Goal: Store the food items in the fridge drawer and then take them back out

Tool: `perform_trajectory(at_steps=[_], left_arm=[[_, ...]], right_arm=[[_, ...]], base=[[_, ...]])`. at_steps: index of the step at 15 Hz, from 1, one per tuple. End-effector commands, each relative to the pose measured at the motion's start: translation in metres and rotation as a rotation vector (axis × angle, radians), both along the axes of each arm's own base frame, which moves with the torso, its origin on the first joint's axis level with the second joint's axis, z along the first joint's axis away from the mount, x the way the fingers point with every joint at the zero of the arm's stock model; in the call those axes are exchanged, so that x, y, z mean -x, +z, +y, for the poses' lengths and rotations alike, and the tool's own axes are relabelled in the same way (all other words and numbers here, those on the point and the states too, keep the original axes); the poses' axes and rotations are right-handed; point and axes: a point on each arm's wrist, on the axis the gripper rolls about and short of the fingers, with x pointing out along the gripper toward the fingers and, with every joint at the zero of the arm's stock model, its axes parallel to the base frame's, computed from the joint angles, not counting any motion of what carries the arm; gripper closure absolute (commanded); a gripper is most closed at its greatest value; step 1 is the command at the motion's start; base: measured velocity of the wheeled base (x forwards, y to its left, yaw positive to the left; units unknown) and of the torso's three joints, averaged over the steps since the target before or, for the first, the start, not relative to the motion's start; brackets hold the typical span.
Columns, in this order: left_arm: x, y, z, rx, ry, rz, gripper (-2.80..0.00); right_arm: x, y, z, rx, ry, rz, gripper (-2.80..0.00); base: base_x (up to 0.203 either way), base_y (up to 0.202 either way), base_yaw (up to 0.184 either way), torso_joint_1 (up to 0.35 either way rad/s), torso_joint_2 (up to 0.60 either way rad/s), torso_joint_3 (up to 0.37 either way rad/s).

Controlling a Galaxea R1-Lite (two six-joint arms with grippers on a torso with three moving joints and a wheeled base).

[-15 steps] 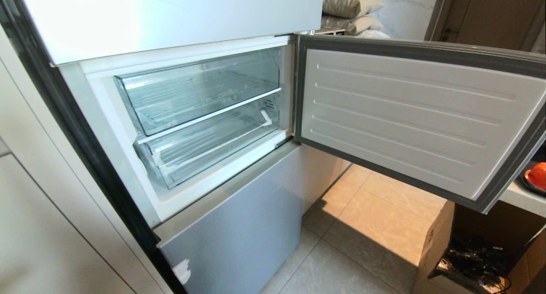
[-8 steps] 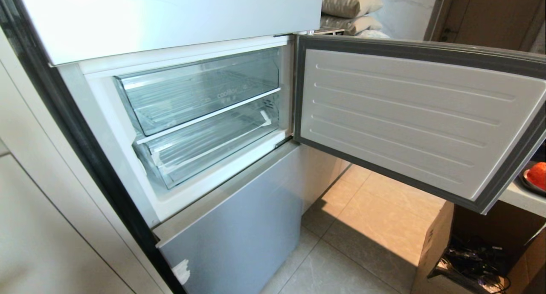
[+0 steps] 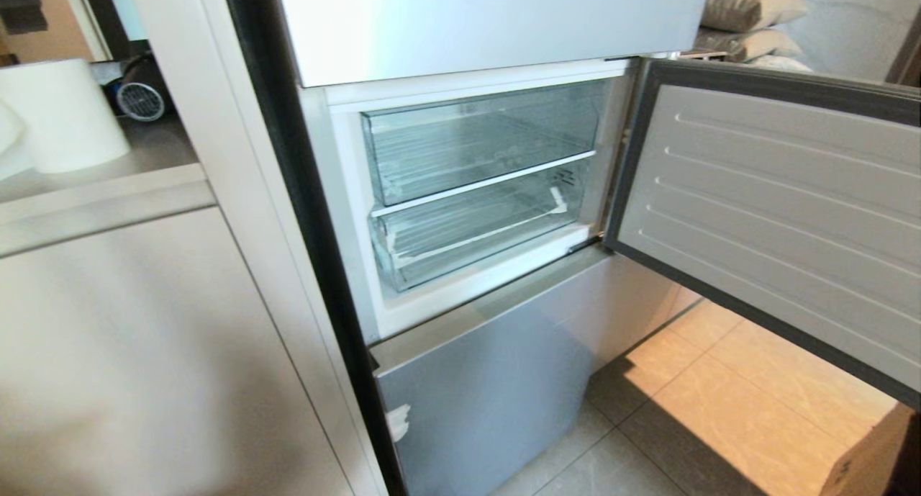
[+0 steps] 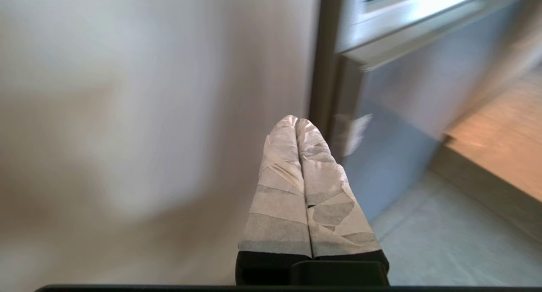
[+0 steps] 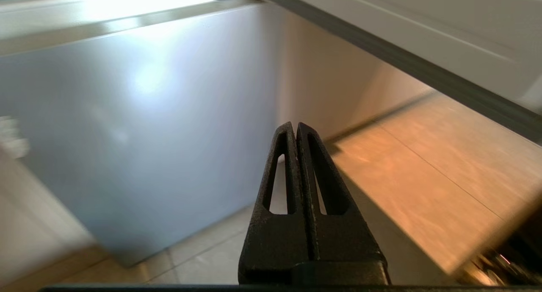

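The fridge drawer [image 3: 475, 242] is the lower, shallow clear one with a ribbed floor. It sits pushed in and holds nothing, under a taller clear bin [image 3: 482, 143]. The food items are out of view. Neither arm shows in the head view. My left gripper [image 4: 296, 120], its fingers wrapped in pale tape, is shut on nothing and hangs low before the cabinet side and the fridge's lower silver door [image 4: 394, 126]. My right gripper [image 5: 295, 126], black, is shut with nothing in it, low above the floor tiles in front of that same silver door [image 5: 139, 126].
The compartment's door [image 3: 777, 208] stands swung open to the right, over the tiled floor [image 3: 719, 409]. A beige cabinet panel [image 3: 144, 352] fills the left, with a counter and a white roll [image 3: 65, 114] above it. A cardboard box corner [image 3: 870, 460] shows at the lower right.
The whole head view has swung left: the fridge now sits further right, the counter with the white roll has come in, and the red item at the right edge has dropped out.
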Motion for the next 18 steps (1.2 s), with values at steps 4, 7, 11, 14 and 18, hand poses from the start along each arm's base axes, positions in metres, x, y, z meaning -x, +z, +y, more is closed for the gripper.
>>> perform_trajectory(at_steps=[4,7,11,14,18], left_arm=[[0.0000,0.0000,0.0000,0.000,0.000,0.000,0.00],[0.0000,0.0000,0.0000,0.000,0.000,0.000,0.00],[0.0000,0.0000,0.0000,0.000,0.000,0.000,0.00],[0.0000,0.0000,0.0000,0.000,0.000,0.000,0.00],[0.0000,0.0000,0.0000,0.000,0.000,0.000,0.00]], right_arm=[[-0.0001,0.0000,0.0000,0.000,0.001,0.001,0.00],[-0.0001,0.0000,0.0000,-0.002,0.000,0.001,0.00],[-0.0001,0.0000,0.0000,-0.002,0.001,0.001,0.00],[-0.0001,0.0000,0.0000,0.006,0.002,0.001,0.00],[-0.0002,-0.0004,0.0000,0.015,0.001,0.002,0.00]], base=[[0.002,-0.008,0.175,0.005,0.00,0.004],[0.000,-0.008,0.176,0.002,0.01,0.005],[0.001,-0.006,0.171,0.002,0.00,0.005],[0.004,-0.004,0.076,0.004,0.00,0.001],[0.000,0.000,0.000,0.000,0.00,0.000]])
